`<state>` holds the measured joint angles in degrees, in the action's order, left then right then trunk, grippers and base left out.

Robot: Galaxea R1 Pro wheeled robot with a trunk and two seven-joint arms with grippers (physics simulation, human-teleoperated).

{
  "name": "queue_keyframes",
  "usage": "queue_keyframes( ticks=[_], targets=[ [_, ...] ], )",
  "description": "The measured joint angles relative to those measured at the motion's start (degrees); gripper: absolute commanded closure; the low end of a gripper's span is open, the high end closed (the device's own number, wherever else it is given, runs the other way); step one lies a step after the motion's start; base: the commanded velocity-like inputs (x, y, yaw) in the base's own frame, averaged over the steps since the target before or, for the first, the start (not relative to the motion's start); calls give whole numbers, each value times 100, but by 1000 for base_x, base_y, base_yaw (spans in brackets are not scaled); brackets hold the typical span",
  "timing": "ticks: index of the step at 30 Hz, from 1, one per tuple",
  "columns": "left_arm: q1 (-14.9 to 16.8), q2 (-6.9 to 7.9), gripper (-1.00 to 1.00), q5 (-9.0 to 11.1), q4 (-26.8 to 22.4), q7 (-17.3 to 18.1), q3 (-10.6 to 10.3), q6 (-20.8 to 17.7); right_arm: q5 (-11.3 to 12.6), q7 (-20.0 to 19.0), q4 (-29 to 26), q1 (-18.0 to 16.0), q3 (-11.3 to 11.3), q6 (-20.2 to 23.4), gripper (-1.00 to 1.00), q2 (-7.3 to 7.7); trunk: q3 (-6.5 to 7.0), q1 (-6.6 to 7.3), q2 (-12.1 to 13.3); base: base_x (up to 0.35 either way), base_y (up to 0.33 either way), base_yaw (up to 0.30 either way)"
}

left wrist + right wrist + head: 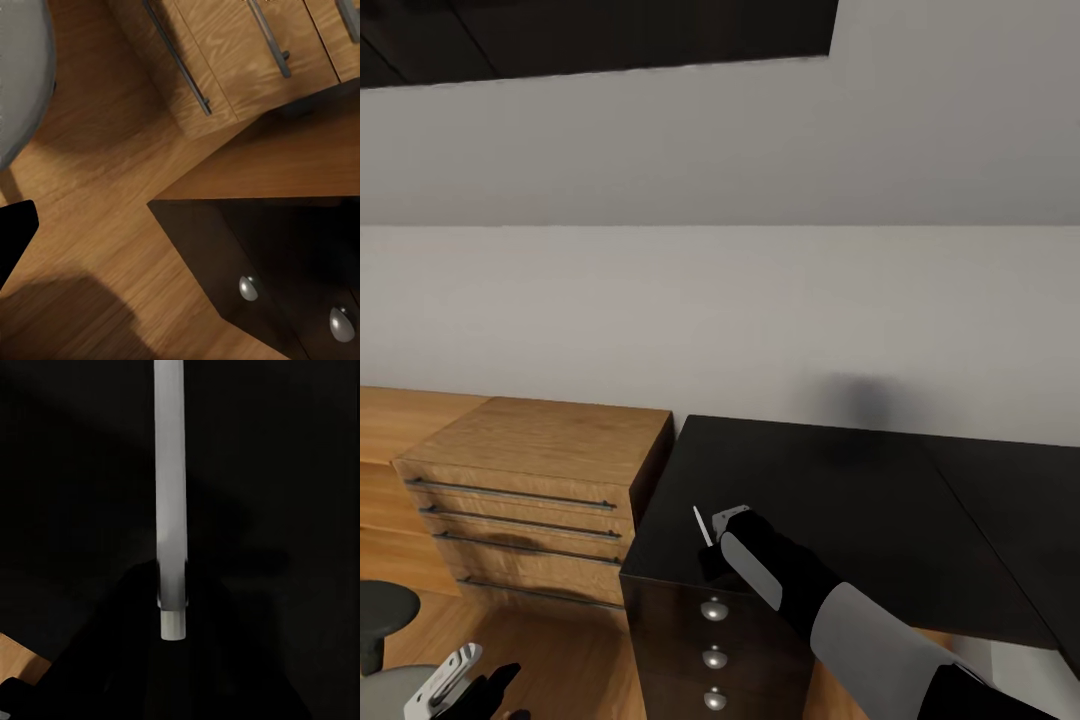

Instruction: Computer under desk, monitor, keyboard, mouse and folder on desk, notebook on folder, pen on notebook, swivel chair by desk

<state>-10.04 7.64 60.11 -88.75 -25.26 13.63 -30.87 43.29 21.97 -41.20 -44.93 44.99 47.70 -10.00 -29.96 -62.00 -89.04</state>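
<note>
Currently: pen (702, 526) held in right hand (712, 545) over bare surface (840, 500); folder, notebook unplaced; left hand (480, 690) state unclear.

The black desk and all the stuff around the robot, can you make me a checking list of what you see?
Surface: glossy black desk, top bare near the arm.
Job's things: white pen, standing above the desk corner.
Clutter: nothing seen.
Grippers: right gripper appears to grip the pen; left gripper low over the floor, jaws unclear.
Cables: nothing seen.
Surroundings: wooden drawer chest, black drawers with silver knobs, grey wall, wood floor.
</note>
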Motion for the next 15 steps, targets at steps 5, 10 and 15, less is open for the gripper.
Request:
queue_keyframes(
  ticks=[5,10,15],
  targets=[
    [-2,-1,-100,-5,0,-24,3,2,1,1,0,0,-2,0,100,0,90,110,201,0,0,0],
    [-5,-1,-100,-2,-11,-28,-2,7,-15,23,-50,0,-15,-1,100,0,180,220,401,0,0,0],
    [-5,-4,-100,0,-33,-8,-21,11,-47,48,-233,0,-27,13,100,0,270,329,602,0,0,-55]
  ],
)
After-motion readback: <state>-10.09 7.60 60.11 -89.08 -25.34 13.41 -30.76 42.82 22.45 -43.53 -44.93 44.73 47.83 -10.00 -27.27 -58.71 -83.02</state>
